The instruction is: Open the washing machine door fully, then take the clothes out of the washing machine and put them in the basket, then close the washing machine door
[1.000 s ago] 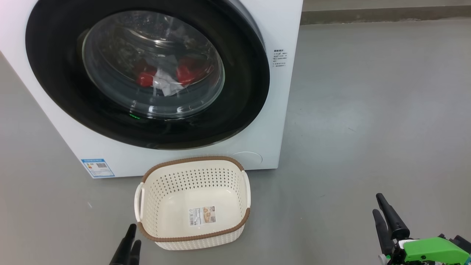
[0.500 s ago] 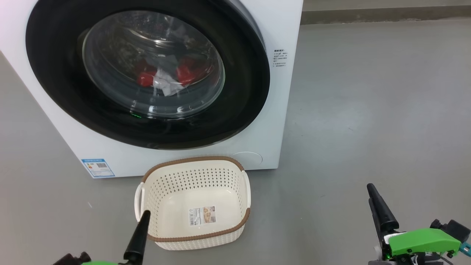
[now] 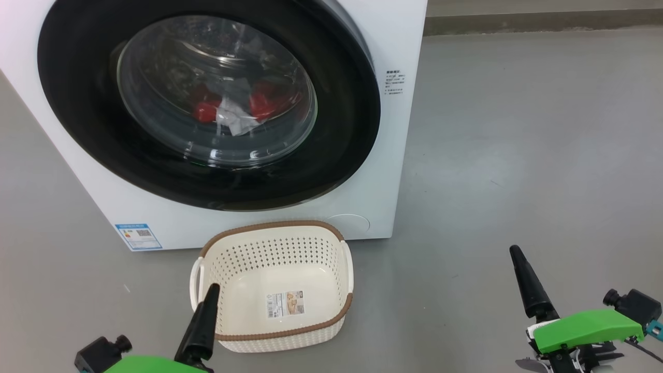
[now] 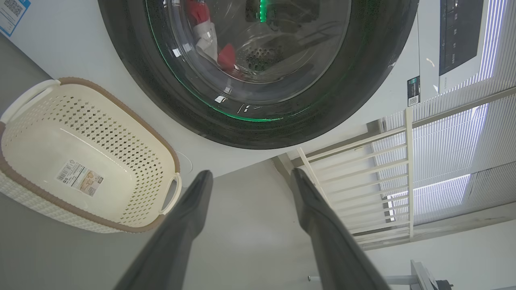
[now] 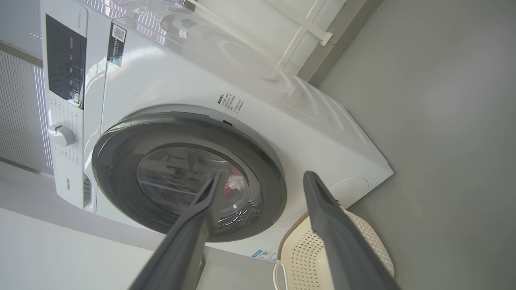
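Note:
The white washing machine (image 3: 396,155) fills the upper left of the head view. The washing machine door (image 3: 344,103), with its black rim and clear glass bowl, lies over the drum opening. Through the glass I see the red and white clothes (image 3: 233,106). On the floor in front stands the basket (image 3: 269,226), with nothing but a label in it. My left gripper (image 3: 211,291) hovers at the basket's near left corner; my left gripper (image 4: 250,175) is open and holds nothing. Well right of the basket, my right gripper (image 3: 516,255) is raised; my right gripper (image 5: 263,177) is open, pointing toward the door (image 5: 121,161).
Grey floor (image 3: 518,155) stretches open to the right of the machine as far as a dark baseboard (image 3: 544,20). A blue label sticker (image 3: 137,235) marks the machine's lower left. A control panel with a dial (image 5: 60,135) sits above the door. White railing (image 4: 363,161) stands beside the machine.
Both grippers have risen in the head view: the left finger now reaches the basket's near left corner, the right one has moved up and slightly left. Machine and basket are still.

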Robot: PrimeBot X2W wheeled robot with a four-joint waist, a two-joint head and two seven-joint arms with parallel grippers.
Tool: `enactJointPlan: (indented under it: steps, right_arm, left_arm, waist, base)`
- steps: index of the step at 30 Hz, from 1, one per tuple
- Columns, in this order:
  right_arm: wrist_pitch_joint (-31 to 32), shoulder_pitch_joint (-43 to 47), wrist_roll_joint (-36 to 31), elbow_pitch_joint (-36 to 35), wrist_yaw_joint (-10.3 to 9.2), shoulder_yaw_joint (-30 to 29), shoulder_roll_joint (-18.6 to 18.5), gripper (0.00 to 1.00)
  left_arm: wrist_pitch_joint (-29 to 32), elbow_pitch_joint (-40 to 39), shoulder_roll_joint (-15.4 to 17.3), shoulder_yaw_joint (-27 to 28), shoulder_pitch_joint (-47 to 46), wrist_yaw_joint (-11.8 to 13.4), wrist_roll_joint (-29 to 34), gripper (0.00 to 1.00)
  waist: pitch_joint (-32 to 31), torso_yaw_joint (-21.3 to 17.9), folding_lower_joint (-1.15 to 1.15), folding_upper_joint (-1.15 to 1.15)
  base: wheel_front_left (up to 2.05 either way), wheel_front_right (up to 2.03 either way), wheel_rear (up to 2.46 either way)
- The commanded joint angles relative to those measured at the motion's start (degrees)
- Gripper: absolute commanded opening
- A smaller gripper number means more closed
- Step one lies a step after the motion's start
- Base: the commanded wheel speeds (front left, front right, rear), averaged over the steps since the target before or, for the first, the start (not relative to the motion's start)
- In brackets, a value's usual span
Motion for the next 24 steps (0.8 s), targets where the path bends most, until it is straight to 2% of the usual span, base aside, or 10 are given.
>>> enactJointPlan:
  steps: [1, 14, 24]
  right_arm:
    - [-0.5, -3.0, -1.5, -1.9, 0.01, 0.1, -0.3, 1.00]
    - [-1.5, -3.7, -12.9, -3.8, 0.02, 0.0, 0.1, 1.00]
    - [-1.3, -4.2, -23.0, -4.6, 0.02, -0.4, 0.5, 1.00]
  left_arm:
    - [-0.6, -1.9, 1.1, 0.6, -2.6, 0.3, 1.3, 1.00]
    - [-2.3, -3.2, 1.8, -0.4, -3.5, 2.0, 13.3, 1.00]
    - [-3.7, -2.9, 2.7, -1.7, -4.3, 4.6, 23.3, 1.00]
  waist:
    - [0.0, 0.0, 0.00, 0.00]
    - [-0.2, 0.1, 0.00, 0.00]
    - [-0.2, -0.1, 0.00, 0.00]
  base:
    - [0.00, 0.00, 0.00]
    - [0.00, 0.00, 0.00]
    - [0.00, 0.00, 0.00]
